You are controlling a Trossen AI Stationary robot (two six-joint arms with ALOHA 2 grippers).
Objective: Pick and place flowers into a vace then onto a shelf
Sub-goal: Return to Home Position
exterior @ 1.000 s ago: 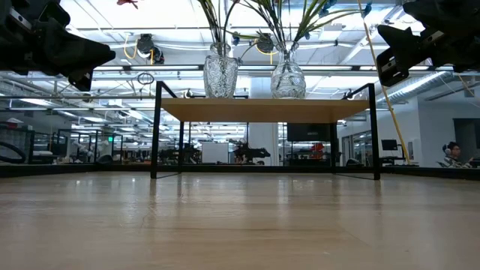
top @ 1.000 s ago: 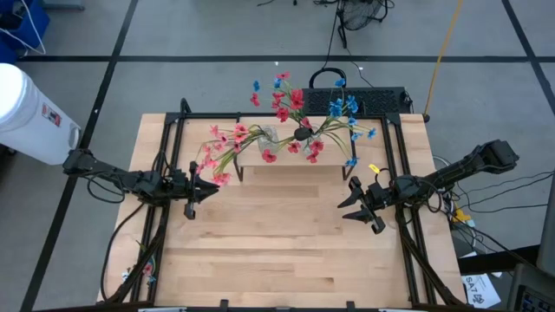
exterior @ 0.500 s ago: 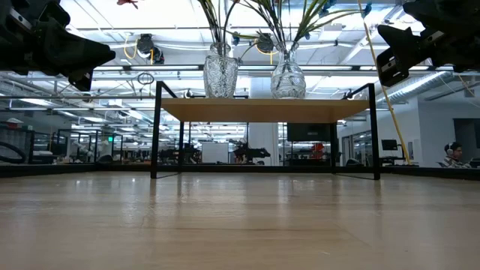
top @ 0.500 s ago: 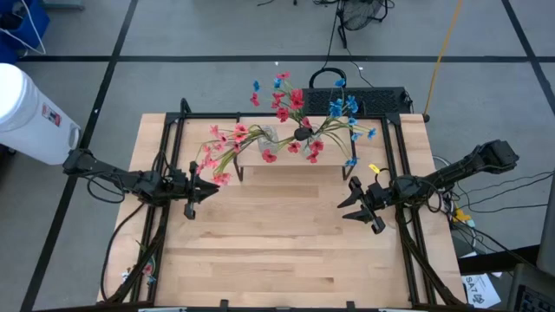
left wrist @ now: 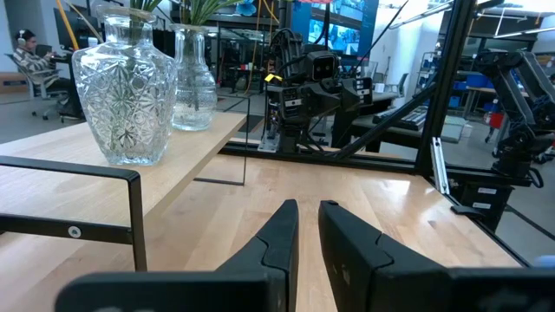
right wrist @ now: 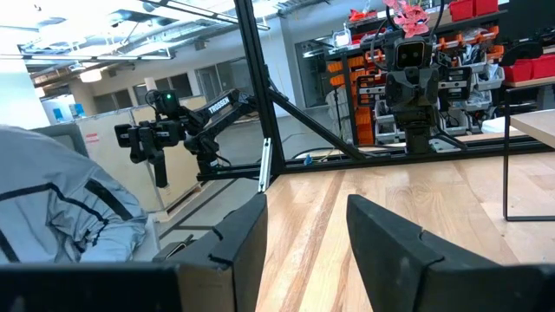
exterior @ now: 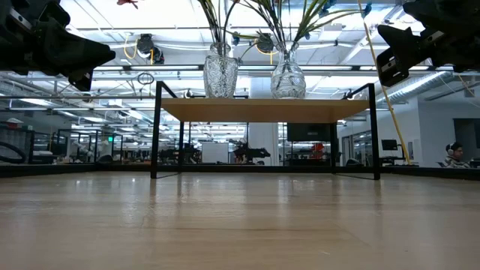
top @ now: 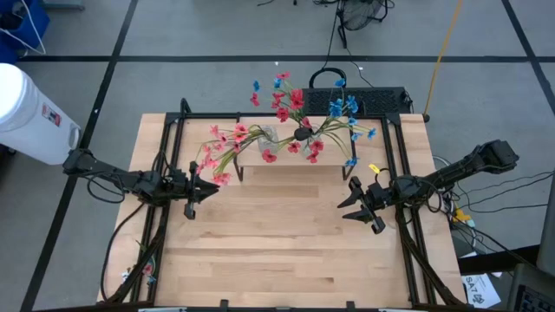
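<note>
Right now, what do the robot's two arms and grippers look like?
Both arms are slim, dark and jointed. The left gripper and right gripper each end in two flat, tapering black fingers on a crossbar. Black cables trail from both arms, and a small yellow tag shows beside the right wrist.

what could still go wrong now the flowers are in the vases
The pink flowers droop off the shelf edge close to the left gripper; a move toward them might snag the spray and tug the left vase. It and the right vase carry sprays leaning outward, so a bump to the shelf could tip one. The right gripper waits farther off.
</note>
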